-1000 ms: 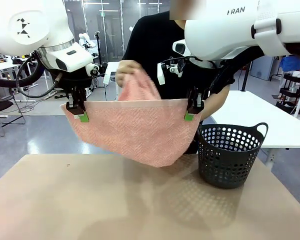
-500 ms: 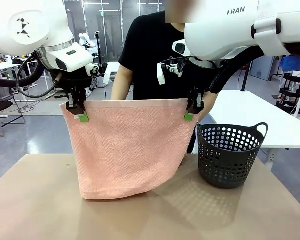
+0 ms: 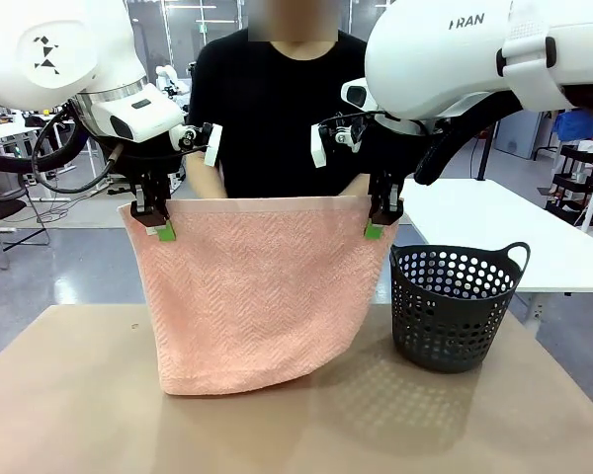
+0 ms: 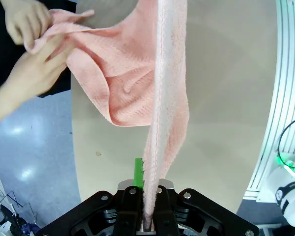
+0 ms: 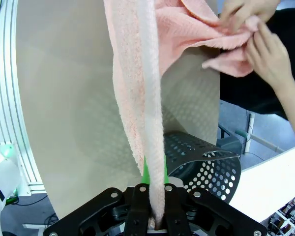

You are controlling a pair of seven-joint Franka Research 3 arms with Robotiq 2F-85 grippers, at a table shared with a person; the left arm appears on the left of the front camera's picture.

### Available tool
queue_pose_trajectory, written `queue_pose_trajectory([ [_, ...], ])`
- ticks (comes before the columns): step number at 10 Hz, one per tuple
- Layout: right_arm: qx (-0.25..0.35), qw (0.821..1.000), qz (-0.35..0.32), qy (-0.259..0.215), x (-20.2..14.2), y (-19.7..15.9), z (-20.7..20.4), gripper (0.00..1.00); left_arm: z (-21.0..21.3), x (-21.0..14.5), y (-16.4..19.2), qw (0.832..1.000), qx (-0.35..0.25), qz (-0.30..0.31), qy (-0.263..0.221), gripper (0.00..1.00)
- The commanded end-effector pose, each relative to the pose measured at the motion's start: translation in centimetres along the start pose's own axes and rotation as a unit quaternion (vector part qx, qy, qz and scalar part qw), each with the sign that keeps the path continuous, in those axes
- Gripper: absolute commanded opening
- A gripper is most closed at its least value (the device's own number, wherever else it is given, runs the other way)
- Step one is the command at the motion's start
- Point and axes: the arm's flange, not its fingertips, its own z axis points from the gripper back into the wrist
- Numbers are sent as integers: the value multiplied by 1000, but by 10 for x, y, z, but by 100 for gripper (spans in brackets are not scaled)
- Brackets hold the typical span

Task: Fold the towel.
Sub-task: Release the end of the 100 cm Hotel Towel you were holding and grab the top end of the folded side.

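The salmon-pink towel [image 3: 252, 291] hangs as a sheet above the brown table, its lower edge just above the tabletop. My left gripper [image 3: 156, 219] is shut on its top left corner, and my right gripper [image 3: 380, 219] is shut on its top right corner. In the left wrist view the towel [image 4: 160, 98] runs up from between my shut fingers [image 4: 132, 183], and the person's hands [image 4: 27, 46] pinch its far part. In the right wrist view the towel [image 5: 147, 98] likewise rises from my shut gripper [image 5: 155, 221], with the person's hands [image 5: 255, 34] holding a far corner.
A dark perforated basket [image 3: 453, 306] stands on the table to the right of the towel, also seen as basket [image 5: 206, 164] in the right wrist view. The person [image 3: 272, 109] stands behind the towel at the table's far side.
The towel, bunched and lifted by the person's hand a second ago, has dropped to hang lower in front, with its far part still in the person's hands. Both grippers stayed where they were.
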Motion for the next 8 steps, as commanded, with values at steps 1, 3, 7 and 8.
queue_pose_trajectory([
  [1,-2,1000,1,2,-1,0,1,0,1,-1,1,1000,3,-2,4,0],
  [3,-2,1000,1,2,-1,0,1,0,1,-1,1,1000,3,-2,4,0],
  [7,-2,1000,1,2,-1,0,1,0,1,-1,1,1000,3,-2,4,0],
  [8,-2,1000,1,2,-1,0,1,0,1,-1,1,1000,3,-2,4,0],
])
